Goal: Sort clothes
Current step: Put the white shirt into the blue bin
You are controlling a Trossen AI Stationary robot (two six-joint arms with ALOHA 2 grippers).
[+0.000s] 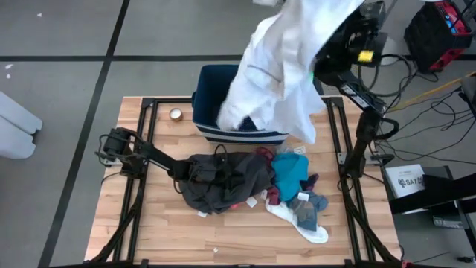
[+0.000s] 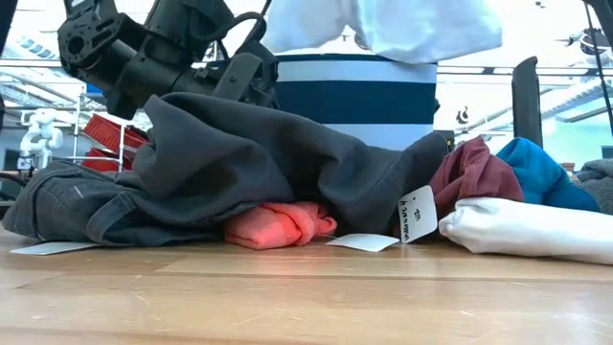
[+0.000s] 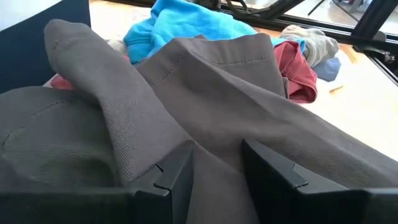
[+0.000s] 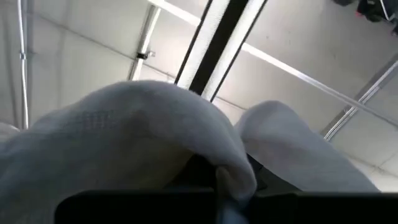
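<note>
A large white garment (image 1: 275, 74) hangs from my right gripper (image 4: 217, 180) high above the dark blue striped bin (image 1: 212, 82) at the table's far middle. Its lower end reaches the bin's opening. A dark grey garment (image 1: 230, 182) lies heaped at the table's middle, with my left gripper (image 3: 217, 180) part open at its left part. Right of it lie a bright blue piece (image 1: 291, 173), a maroon piece (image 2: 474, 172), small blue-grey pieces (image 1: 306, 205) and a white piece (image 2: 527, 230). A salmon piece (image 2: 278, 225) sticks out from under the grey heap. My left gripper holds its two fingers apart at a raised fold of the dark grey garment (image 3: 217, 155), coming slanting down from the table's left. The garment lies heaped on the table and on the other clothes. My right gripper holds the white garment near its upper end (image 4: 186, 124). The cloth drapes over the fingers and hides the place of contact. The garment hangs slack below the gripper, lifted clear of the table, over the bin.
A small round object (image 1: 175, 114) sits left of the bin. Black frame rails (image 1: 145, 149) run along the table's left and right sides. Paper tags (image 2: 417, 213) lie among the clothes. Bare wood shows at the near edge (image 1: 186, 238).
</note>
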